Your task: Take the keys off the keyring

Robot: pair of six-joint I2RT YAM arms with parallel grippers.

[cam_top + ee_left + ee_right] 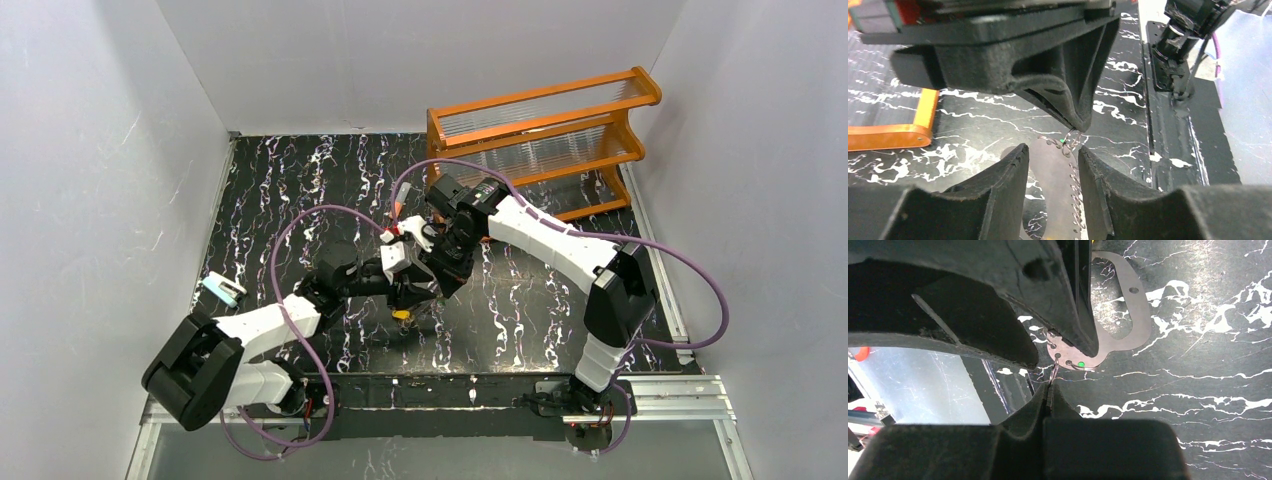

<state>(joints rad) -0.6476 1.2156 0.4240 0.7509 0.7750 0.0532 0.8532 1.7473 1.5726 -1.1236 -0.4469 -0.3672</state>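
My left gripper [1052, 152] was closing on the keyring [1140, 315], to take this flat grey loop by one end over the black marbled table [1208, 405]. My right gripper [1050, 390] was pinched fully on a thin silvery strip [1053, 374] at that same end, just beside the green dot [1080, 364]. I judged the strip to be a key blade, but it was too small to be sure. The yellow-orange key [402, 313] showed just below both grippers in the top view. The keyring looked stiff and light, easy to clamp on its flat band. The keys I judged very light and slippery, so the plastic head should give a better hold. I could read no brand or writing.
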